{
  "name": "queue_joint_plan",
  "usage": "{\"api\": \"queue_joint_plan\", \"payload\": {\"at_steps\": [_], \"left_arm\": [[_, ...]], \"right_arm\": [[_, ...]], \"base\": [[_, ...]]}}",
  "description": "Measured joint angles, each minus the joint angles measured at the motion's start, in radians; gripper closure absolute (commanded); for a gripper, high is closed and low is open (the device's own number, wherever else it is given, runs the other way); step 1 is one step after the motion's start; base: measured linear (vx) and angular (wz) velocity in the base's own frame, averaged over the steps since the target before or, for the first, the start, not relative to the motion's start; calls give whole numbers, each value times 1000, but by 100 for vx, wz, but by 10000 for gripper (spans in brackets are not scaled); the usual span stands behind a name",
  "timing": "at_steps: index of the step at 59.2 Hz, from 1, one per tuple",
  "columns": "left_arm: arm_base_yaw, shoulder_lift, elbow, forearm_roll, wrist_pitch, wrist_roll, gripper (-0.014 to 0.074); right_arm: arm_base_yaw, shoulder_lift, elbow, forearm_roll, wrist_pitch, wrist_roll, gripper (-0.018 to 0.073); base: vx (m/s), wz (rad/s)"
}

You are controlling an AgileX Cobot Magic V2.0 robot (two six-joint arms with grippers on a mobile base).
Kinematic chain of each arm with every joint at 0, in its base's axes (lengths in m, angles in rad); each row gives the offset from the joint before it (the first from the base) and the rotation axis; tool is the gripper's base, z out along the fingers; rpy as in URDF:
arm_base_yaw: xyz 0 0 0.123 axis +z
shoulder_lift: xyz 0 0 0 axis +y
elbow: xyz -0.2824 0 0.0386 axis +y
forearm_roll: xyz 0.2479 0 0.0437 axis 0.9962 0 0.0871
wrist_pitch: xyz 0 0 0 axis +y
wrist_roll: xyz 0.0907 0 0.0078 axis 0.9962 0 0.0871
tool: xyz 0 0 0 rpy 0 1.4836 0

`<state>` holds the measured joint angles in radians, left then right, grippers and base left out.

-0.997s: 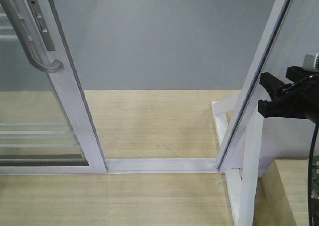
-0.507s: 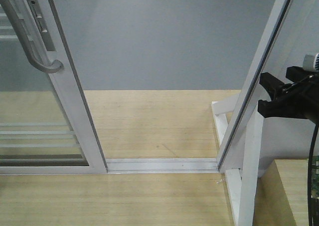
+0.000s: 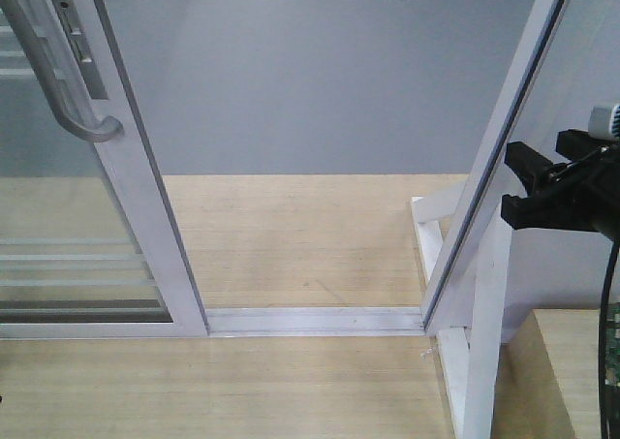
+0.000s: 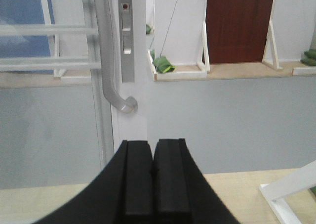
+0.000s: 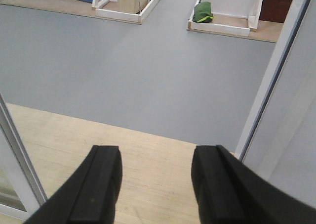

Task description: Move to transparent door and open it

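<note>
i see tall white-framed transparent door [image 3: 116, 177] slid left of open gap, curved silver handle [image 4: 112, 70] on its stile. left gripper [image 4: 153, 177] pads pressed together, below handle, apart. right gripper [image 5: 155, 184] spread wide, holding nothing, right of gap.

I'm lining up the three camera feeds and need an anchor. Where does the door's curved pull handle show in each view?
Front-facing: the pull handle is at the upper left, on the edge stile of the transparent door.
Left wrist: upper left of centre, above the shut left end effector.
Right wrist: not in view; only the open right end effector.
Shared landmark: the grey floor beyond the doorway.
</note>
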<state>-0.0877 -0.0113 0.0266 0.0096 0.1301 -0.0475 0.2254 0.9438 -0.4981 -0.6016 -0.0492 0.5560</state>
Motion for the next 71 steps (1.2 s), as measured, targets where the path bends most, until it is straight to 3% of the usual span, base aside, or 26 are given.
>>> {"api": "queue_joint_plan", "payload": {"at_steps": [45,52,60,65,71], "left_arm": [[0,0,0,0,7,-6,602],[0,0,0,0,7,-6,602],[0,0,0,0,7,-6,602],[0,0,0,0,7,-6,602],[0,0,0,0,7,-6,602]], "right_arm": [[-1,-8,1,20,30,-15,175],[-2,-76,1,120,160,-137,246],[-57,-207,1,283,295,-401,414],[-114,-300,23,353,312,-547,561],[-170,-444,109,403,243,-627,571]], "base": [[0,0],[0,0],[0,0],[0,0],[0,0]]}}
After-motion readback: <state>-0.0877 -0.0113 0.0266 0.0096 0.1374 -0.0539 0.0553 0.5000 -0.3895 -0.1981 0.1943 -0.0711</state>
